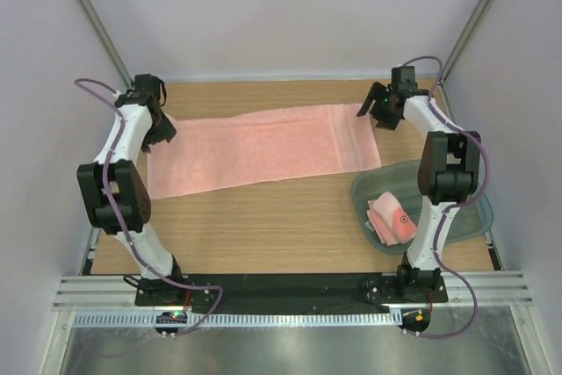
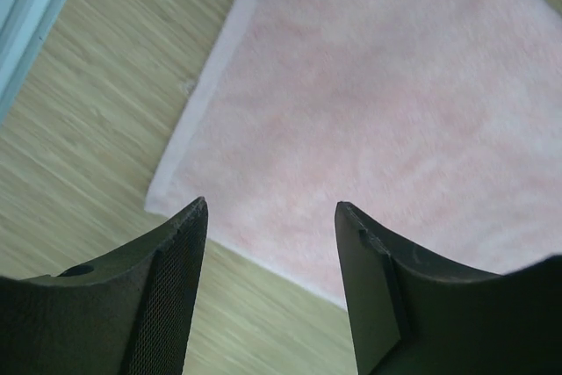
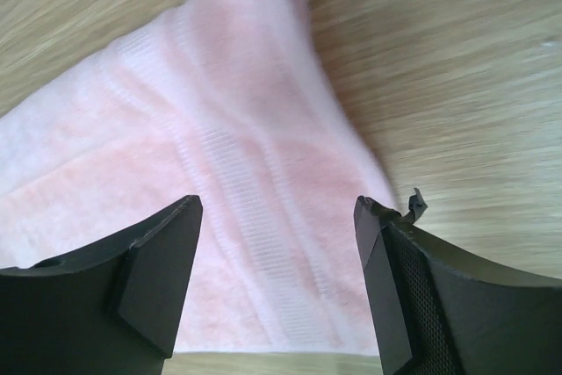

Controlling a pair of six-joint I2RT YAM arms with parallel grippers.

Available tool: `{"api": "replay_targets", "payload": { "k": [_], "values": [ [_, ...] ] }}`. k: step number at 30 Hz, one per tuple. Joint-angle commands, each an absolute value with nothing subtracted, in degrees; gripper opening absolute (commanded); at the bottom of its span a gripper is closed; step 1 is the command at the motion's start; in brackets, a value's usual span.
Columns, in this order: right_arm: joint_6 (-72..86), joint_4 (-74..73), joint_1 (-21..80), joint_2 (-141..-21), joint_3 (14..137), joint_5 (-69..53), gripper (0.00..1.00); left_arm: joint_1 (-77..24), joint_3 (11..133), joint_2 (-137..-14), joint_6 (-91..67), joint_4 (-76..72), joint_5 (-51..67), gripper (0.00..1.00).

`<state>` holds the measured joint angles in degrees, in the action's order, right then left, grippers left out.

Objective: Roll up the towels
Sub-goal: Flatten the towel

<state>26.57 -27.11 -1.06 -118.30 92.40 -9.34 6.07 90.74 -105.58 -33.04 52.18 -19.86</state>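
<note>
Towel point(image 1: 263, 148): pink, spread flat across far half of wooden table point(image 1: 263, 226).
Left gripper point(image 2: 270, 212): jaws apart, empty, at towel's left corner.
Right gripper point(image 3: 277, 208): jaws apart, empty, at towel's right end.
Bin point(image 1: 479, 217): beside right arm, folded pink towels point(image 1: 391, 217) inside.

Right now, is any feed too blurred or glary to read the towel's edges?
Top external: even light, no glare, towel edges crisp. Left wrist: slightly soft, but the hem is readable between the dark fingers of the left pincer. Right wrist: sharpest, woven bands clear.
</note>
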Motion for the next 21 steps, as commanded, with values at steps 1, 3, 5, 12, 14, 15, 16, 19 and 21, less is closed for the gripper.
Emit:
{"api": "replay_targets", "payload": {
  "k": [1, 3, 5, 12, 14, 15, 16, 19, 21],
  "values": [
    [23.20, -27.59, 4.20, -113.55, 91.76, -7.55, 0.77, 3.87, 85.71, -100.20, -35.59, 50.54, -15.39, 0.61],
    [23.03, -28.91, 5.18, -114.87, 91.76, -9.22, 0.74, 3.43, 81.40, -100.37, -35.95, 49.75, -13.02, 0.59],
    [22.41, -30.58, 6.41, -117.06, 91.85, -10.28, 0.73, 2.73, 77.90, -100.81, -35.95, 49.05, -13.18, 0.59],
    [21.97, -34.10, 9.66, -120.32, 91.14, -11.69, 0.69, 2.64, 72.78, -101.95, -36.38, 47.90, -8.88, 0.57],
    [22.24, -34.72, 11.68, -120.06, 90.18, -12.82, 0.69, 2.64, 72.25, -102.39, -36.56, 48.07, -8.44, 0.56],
    [22.50, -34.63, 12.39, -119.80, 89.57, -13.18, 0.69, 2.64, 72.25, -102.31, -36.56, 48.08, -8.52, 0.56],
    [22.59, -34.63, 13.18, -119.53, 87.99, -13.62, 0.69, 2.64, 71.64, -102.39, -36.74, 48.34, -8.70, 0.56],
    [24.17, -33.67, 16.51, -118.04, 83.00, -15.03, 0.69, 2.64, 70.49, -102.74, -37.09, 49.04, -9.32, 0.54],
    [25.57, -32.70, 19.40, -116.55, 80.43, -15.64, 0.68, 2.64, 69.96, -102.31, -37.26, 49.48, -9.67, 0.53]
  ]
}}
